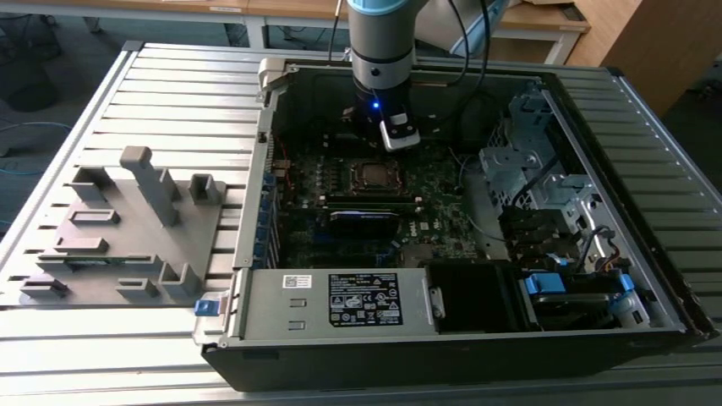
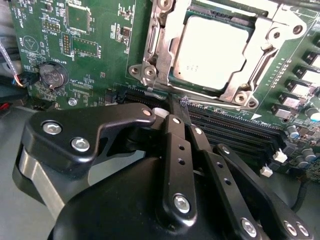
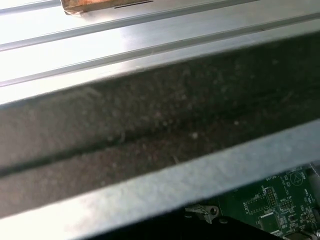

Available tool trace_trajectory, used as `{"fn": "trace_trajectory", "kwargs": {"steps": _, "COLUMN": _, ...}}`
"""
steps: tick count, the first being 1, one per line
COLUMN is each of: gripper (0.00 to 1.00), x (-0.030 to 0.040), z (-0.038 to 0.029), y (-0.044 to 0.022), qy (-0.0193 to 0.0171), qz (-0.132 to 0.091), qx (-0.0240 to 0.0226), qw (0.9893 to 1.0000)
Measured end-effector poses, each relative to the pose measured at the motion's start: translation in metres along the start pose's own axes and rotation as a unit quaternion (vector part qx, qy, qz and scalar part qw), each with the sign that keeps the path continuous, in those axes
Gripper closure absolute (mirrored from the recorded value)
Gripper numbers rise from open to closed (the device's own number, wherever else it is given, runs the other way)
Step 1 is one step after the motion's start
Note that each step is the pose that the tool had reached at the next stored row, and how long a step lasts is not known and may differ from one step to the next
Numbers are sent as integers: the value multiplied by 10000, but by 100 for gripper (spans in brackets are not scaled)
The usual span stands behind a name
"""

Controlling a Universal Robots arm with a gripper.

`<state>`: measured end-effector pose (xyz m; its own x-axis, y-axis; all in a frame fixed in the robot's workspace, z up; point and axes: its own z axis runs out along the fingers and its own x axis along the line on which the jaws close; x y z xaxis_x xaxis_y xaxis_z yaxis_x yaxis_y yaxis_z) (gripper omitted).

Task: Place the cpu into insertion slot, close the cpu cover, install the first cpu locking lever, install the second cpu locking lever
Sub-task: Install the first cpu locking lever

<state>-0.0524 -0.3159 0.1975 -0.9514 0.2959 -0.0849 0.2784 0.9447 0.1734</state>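
One pale square cpu point(image 2: 209, 52), silvery cover point(image 2: 164, 50) around

You see the ribbed aluminium counter point(image 1: 169, 76) in the exterior view, brightly lit at the left and dimmer at the right. At twelve o'clock stand pale wooden desks point(image 1: 542, 19). At two o'clock there is a wooden panel point(image 1: 660, 46), and at ten o'clock, grey floor point(image 1: 68, 59).

Upright arm point(image 1: 381, 51), claw point(image 2: 179, 106) pointing down, fingers point(image 2: 176, 145) pressed together.
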Motion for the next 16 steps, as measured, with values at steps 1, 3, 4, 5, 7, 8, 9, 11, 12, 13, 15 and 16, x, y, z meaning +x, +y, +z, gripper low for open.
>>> {"fn": "trace_trajectory", "kwargs": {"steps": 1, "gripper": 90, "x": -1, "z": 0, "y": -2, "qy": -2, "qz": -1, "qx": 7, "qw": 10000}}
{"fn": "trace_trajectory", "kwargs": {"steps": 3, "gripper": 90, "x": -2, "z": 0, "y": -4, "qy": -6, "qz": -3, "qx": 20, "qw": 10000}}
{"fn": "trace_trajectory", "kwargs": {"steps": 4, "gripper": 90, "x": -2, "z": 0, "y": -4, "qy": -6, "qz": -3, "qx": 21, "qw": 10000}}
{"fn": "trace_trajectory", "kwargs": {"steps": 5, "gripper": 90, "x": -2, "z": 0, "y": -4, "qy": -7, "qz": -4, "qx": 21, "qw": 10000}}
{"fn": "trace_trajectory", "kwargs": {"steps": 7, "gripper": 90, "x": -2, "z": 0, "y": -4, "qy": -7, "qz": -4, "qx": 21, "qw": 10000}}
{"fn": "trace_trajectory", "kwargs": {"steps": 8, "gripper": 90, "x": -2, "z": 0, "y": -4, "qy": -7, "qz": -3, "qx": 21, "qw": 10000}}
{"fn": "trace_trajectory", "kwargs": {"steps": 9, "gripper": 90, "x": -2, "z": 0, "y": -4, "qy": -7, "qz": -3, "qx": 21, "qw": 10000}}
{"fn": "trace_trajectory", "kwargs": {"steps": 11, "gripper": 90, "x": -2, "z": -1, "y": -3, "qy": -7, "qz": -3, "qx": 21, "qw": 10000}}
{"fn": "trace_trajectory", "kwargs": {"steps": 12, "gripper": 90, "x": -2, "z": -4, "y": -3, "qy": -7, "qz": -3, "qx": 21, "qw": 10000}}
{"fn": "trace_trajectory", "kwargs": {"steps": 13, "gripper": 90, "x": -2, "z": -7, "y": -2, "qy": -7, "qz": -3, "qx": 21, "qw": 10000}}
{"fn": "trace_trajectory", "kwargs": {"steps": 15, "gripper": 90, "x": -3, "z": -9, "y": -2, "qy": -7, "qz": -3, "qx": 19, "qw": 10000}}
{"fn": "trace_trajectory", "kwargs": {"steps": 16, "gripper": 90, "x": -2, "z": -9, "y": -2, "qy": -7, "qz": -3, "qx": 19, "qw": 10000}}
